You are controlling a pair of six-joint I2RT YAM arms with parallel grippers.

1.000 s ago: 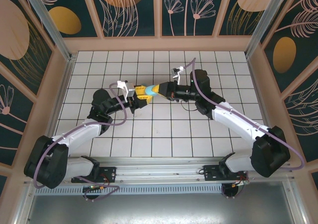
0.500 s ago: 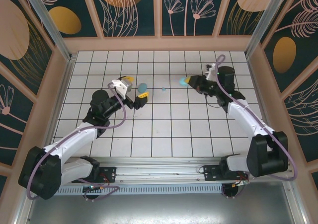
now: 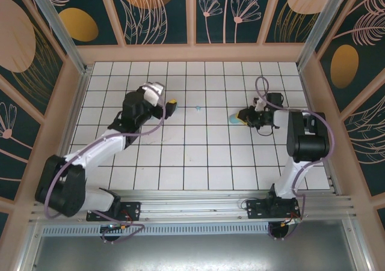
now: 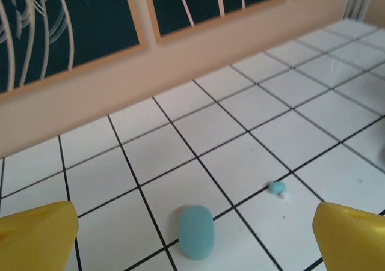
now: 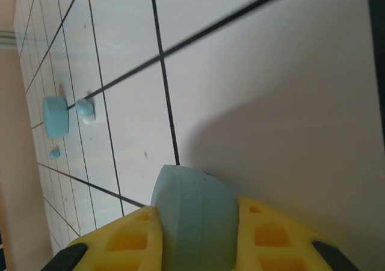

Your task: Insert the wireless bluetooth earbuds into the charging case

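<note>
Right gripper retreated, pinching smooth oval case

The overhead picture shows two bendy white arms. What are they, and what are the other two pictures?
They are two robot arms, each ending in a two-finger gripper with yellow fingers. The overhead picture comes from a fixed camera above; the others from a camera on each wrist. On the white tiled table lie a light-blue pebble-shaped plastic case and a tiny light-blue earbud. The left gripper is open and empty; the right gripper grips a second light-blue case.
</note>
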